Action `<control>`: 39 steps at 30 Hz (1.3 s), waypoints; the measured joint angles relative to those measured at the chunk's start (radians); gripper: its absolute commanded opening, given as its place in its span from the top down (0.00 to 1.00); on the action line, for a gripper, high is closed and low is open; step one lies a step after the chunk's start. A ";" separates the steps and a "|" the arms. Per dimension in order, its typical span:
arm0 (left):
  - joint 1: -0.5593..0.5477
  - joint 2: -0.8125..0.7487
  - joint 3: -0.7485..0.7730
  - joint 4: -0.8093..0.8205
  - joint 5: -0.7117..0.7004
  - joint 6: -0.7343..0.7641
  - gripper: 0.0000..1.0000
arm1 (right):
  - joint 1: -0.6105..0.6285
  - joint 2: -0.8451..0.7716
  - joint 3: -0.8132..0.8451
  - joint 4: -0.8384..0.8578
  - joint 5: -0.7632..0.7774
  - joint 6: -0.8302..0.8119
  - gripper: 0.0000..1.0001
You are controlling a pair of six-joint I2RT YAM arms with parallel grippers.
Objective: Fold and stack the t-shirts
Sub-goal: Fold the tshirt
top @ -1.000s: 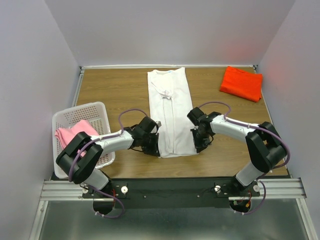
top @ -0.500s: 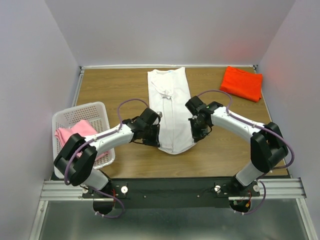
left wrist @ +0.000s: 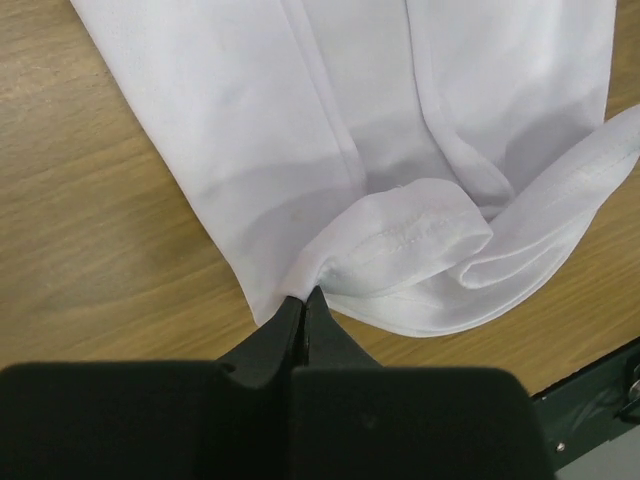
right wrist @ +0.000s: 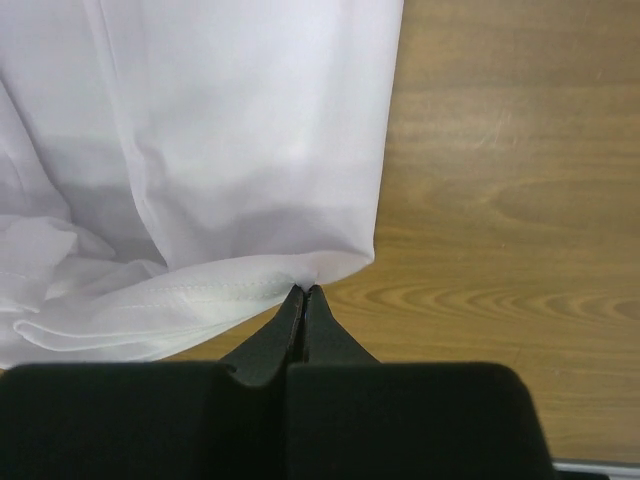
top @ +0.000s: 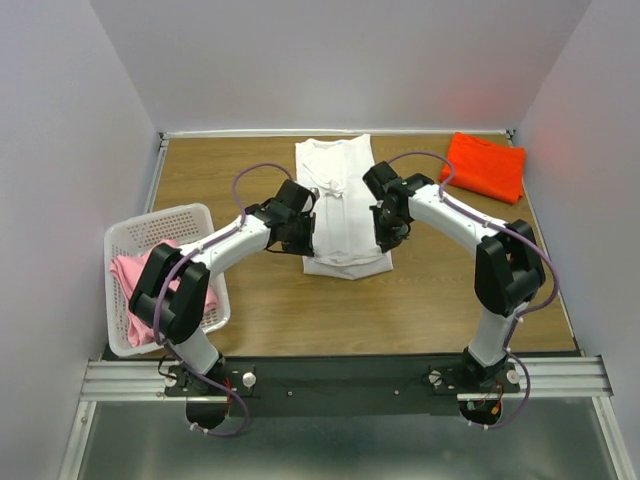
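Observation:
A white t-shirt lies as a long strip down the middle of the wooden table, its near end lifted and doubled back over itself. My left gripper is shut on the left corner of that hem. On the other side, my right gripper pinches the right corner, jaws shut. An orange-red t-shirt lies folded at the far right. A pink t-shirt sits crumpled in the basket on the left.
A white lattice basket stands at the near left of the table. White walls close in the back and both sides. A black rail with the arm bases runs along the near edge.
Both grippers have carried the near hem of the white t-shirt away from the bases toward the far side, so the strip now looks shorter and doubled at its near end.

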 measured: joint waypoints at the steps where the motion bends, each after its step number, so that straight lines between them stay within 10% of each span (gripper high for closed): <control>1: 0.007 0.016 0.014 -0.002 0.000 0.010 1.00 | -0.005 0.019 0.026 0.000 0.006 -0.008 1.00; 39: 0.233 0.542 0.701 -0.097 0.077 0.194 1.00 | -0.182 0.578 0.813 -0.046 0.044 -0.212 1.00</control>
